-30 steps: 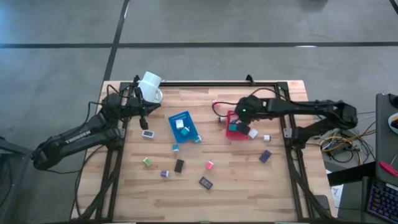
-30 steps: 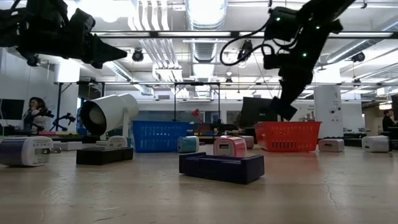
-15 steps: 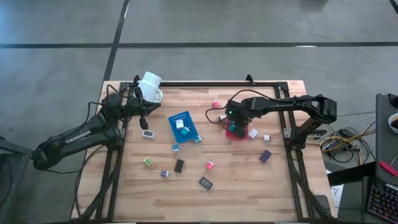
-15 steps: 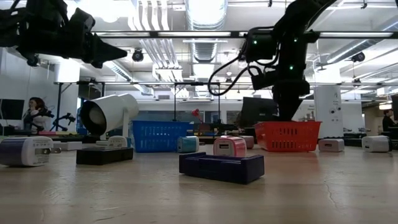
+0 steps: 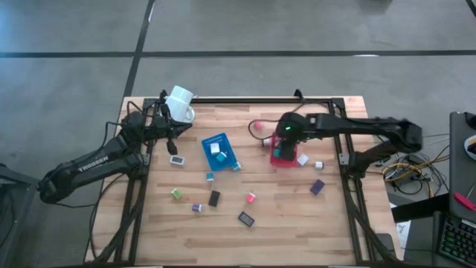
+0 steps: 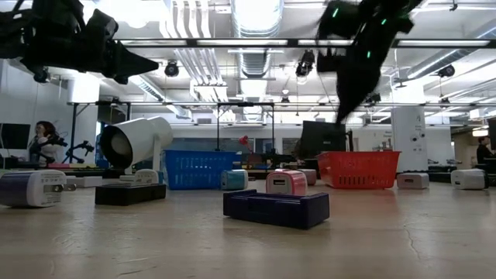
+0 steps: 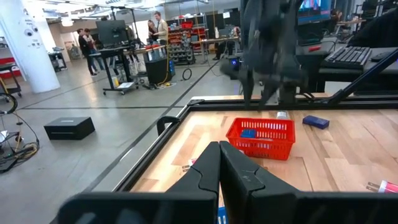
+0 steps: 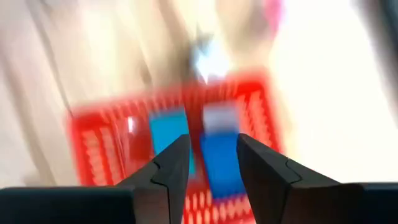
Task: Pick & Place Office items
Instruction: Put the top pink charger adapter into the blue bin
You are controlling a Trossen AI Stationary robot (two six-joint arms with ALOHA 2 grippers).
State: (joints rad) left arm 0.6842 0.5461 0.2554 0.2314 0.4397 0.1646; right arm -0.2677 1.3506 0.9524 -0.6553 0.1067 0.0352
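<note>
Small coloured blocks lie scattered on the wooden table (image 5: pixel 282 223): a pink one (image 5: pixel 251 197), a black one (image 5: pixel 214 198), a green one (image 5: pixel 176 193) and a dark blue one (image 5: pixel 317 186). My right gripper (image 8: pixel 211 146) hangs open above the red basket (image 5: pixel 285 158), pointing steeply down. Teal and blue blocks (image 8: pixel 217 158) rest on the basket's floor, and nothing is between the fingers. My left gripper (image 7: pixel 219 146) is shut and empty. It stays level at the far left, beside the white mug (image 5: pixel 180 103).
A blue basket (image 5: pixel 219 151) with a white block in it stands mid-table. A white block (image 5: pixel 303 158) lies just right of the red basket, and a pink one (image 5: pixel 258 125) lies beyond it. A black frame (image 5: pixel 245 99) runs along the table's edges. People stand in the room beyond.
My right gripper dipped down to the red basket, then rose clear above it, as the low view shows. The left arm and the blocks on the table have kept still.
</note>
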